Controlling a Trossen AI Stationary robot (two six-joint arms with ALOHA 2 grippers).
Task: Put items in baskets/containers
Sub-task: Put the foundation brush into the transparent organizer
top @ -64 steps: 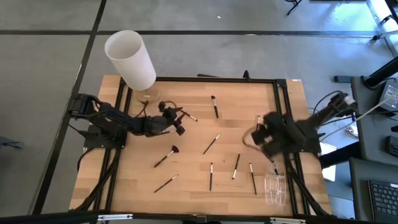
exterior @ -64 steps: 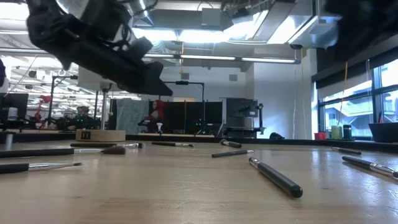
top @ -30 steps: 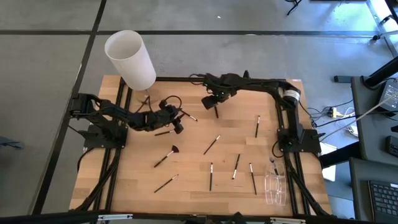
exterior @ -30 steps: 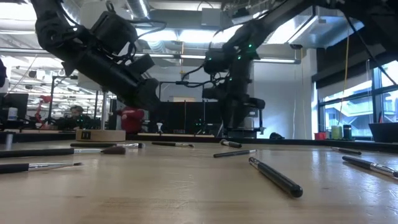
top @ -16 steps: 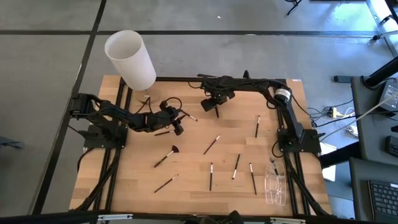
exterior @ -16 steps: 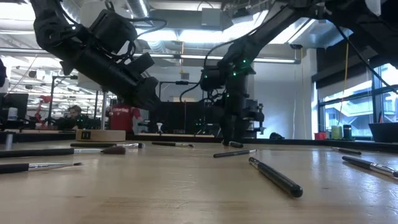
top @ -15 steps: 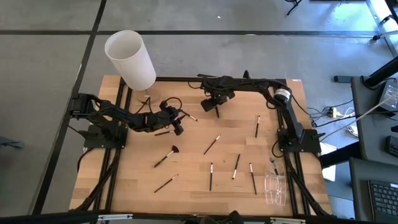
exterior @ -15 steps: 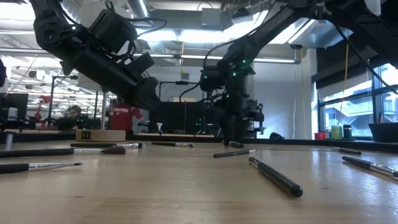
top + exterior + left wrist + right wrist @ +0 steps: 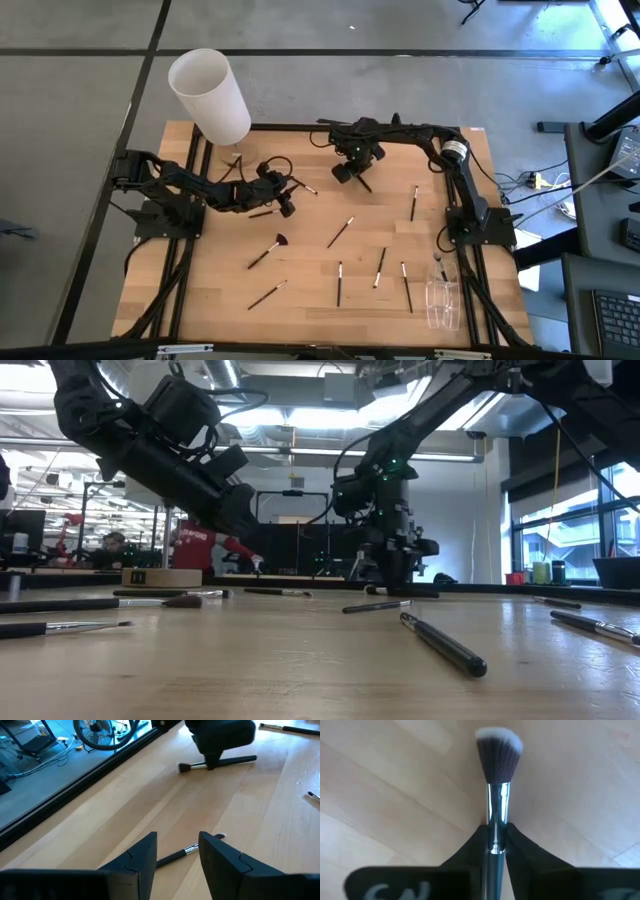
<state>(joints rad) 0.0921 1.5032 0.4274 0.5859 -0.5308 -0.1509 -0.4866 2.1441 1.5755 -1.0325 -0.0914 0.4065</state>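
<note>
Desk (image 9: pixel 310 270): wooden, black-framed, with its middle mostly bare. White cylinder (image 9: pixel 210 95): far left corner. Clear holder (image 9: pixel 442 305): near right edge. Right end effector (image 9: pixel 350 168): far centre, pinching a brush (image 9: pixel 496 800). Left end effector (image 9: pixel 287 200): spread above another brush (image 9: pixel 186 851). Loose brushes (image 9: pixel 339 283): scattered toward the near edge.

Pale wood, dark plastic, bright metal

The tabletop (image 9: pixel 395 795) is smooth, pale, grained wood; the brush (image 9: pixel 497 780) has a glossy silvery metal ferrule and soft, dark, white-tipped bristles, between the right pincer (image 9: pixel 495 840)'s matt black fingers (image 9: pixel 470 850).
</note>
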